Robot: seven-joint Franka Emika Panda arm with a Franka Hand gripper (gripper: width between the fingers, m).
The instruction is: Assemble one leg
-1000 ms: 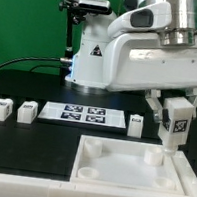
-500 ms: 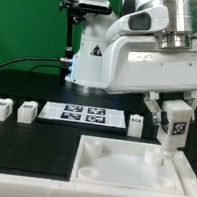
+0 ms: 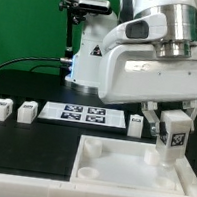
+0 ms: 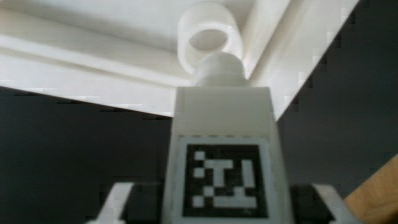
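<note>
My pincer [image 3: 171, 126] is clenched on the leg [image 3: 171, 137], one finger on either flank, with the black-and-white marker facing outward. The leg hangs upright over the square top [image 3: 108, 160], above its near corner on the exterior view's right. Its narrow tip is just by that corner's round socket [image 4: 210, 40]; I cannot tell whether they touch. Beyond the square top's far edge a spare leg [image 3: 135, 125] lies near. Then comes the marker board [image 3: 82, 113], then another leg [image 3: 27, 110] and a last leg [image 3: 0, 110].
</note>
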